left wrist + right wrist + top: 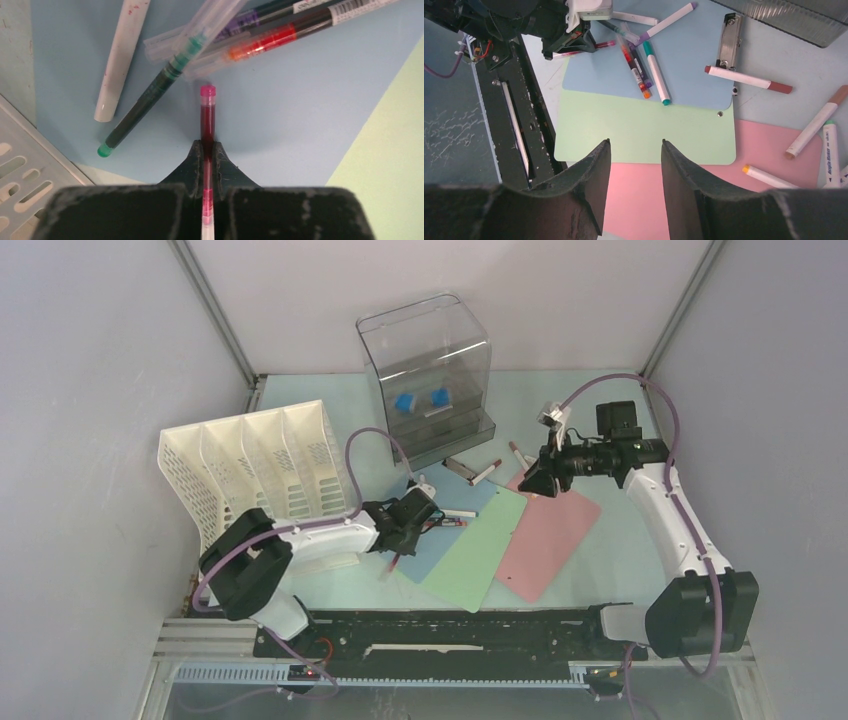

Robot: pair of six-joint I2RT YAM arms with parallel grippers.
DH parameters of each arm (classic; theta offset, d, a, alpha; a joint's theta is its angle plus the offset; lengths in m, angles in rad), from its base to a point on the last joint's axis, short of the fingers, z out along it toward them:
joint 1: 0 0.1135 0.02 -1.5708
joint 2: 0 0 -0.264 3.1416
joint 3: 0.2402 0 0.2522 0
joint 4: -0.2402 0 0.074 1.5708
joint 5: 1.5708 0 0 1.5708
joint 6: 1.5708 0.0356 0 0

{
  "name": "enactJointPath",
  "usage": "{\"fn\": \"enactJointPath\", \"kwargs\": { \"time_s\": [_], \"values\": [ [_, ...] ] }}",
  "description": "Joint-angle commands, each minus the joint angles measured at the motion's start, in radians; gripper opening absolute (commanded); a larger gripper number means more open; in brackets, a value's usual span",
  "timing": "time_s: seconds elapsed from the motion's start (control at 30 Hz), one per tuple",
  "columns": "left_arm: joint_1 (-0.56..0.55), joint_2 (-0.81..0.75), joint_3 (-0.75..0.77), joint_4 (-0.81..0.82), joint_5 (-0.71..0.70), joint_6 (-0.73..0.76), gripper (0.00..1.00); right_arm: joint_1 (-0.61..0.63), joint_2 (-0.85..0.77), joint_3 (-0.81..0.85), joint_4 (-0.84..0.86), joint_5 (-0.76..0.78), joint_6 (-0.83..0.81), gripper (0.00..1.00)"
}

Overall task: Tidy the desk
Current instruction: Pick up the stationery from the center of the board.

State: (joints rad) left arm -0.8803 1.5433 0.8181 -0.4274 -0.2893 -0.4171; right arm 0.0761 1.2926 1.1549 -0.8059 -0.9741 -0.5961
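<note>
At your far left, the white slotted plastic file rack [255, 465] stands by the grey left wall. It rests on the desk [620, 550], the pale mint-green tabletop that spans the enclosure from the black front rail to the back wall and carries everything here. Just right of the rack, your left gripper [207, 155] is clamped tight on a slim clear pen with pink-red ink [207, 112]. The pen's pink end points away from the fingers over the pale blue sheet [300, 115]. Beyond that end lies a heap of pens: a white marker [117, 65], a clear pen with green ink [150, 95], and a clear pen with red and orange ink [272, 39]. That last pen carries a white barcode label [360, 7], whose print is too small to read. Farther back, near the rear wall, the clear plastic drawer box [430, 370] holds two small blue objects [403, 401] side by side; you cannot tell what they are. Right of the blue sheet lie a pale green sheet [644, 130] and a pink sheet [764, 165], overlapping. Your right gripper [634, 145] hovers above them, jaws partly apart with nothing between them. At the far right lie loose white markers; one with a green cap [831, 147] bears printed lettering, too blurred to read.
</note>
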Motion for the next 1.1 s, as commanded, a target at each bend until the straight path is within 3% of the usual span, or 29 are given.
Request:
{"fn": "enactJointPath", "kwargs": {
  "time_s": [0.0,0.33,0.73,0.83,1.07],
  "values": [
    [-0.025,-0.067,0.013,0.022,0.002,0.005,0.0,0.022,0.004,0.027,-0.027,-0.025,-0.038,0.49],
    [-0.031,-0.293,-0.084,0.2,0.068,0.021,0.0,0.087,0.015,0.027,-0.056,-0.08,-0.085,0.49],
    [-0.031,-0.593,-0.312,0.782,0.11,-0.006,0.0,0.153,0.033,0.026,-0.065,-0.214,-0.102,0.5],
    [-0.031,-0.617,-0.357,0.93,0.079,-0.032,0.0,0.165,0.027,0.005,-0.021,-0.247,-0.059,0.5],
    [-0.031,-0.584,-0.365,1.085,0.056,-0.119,0.0,0.184,0.003,-0.061,0.19,-0.301,0.147,0.51]
  ]
}}
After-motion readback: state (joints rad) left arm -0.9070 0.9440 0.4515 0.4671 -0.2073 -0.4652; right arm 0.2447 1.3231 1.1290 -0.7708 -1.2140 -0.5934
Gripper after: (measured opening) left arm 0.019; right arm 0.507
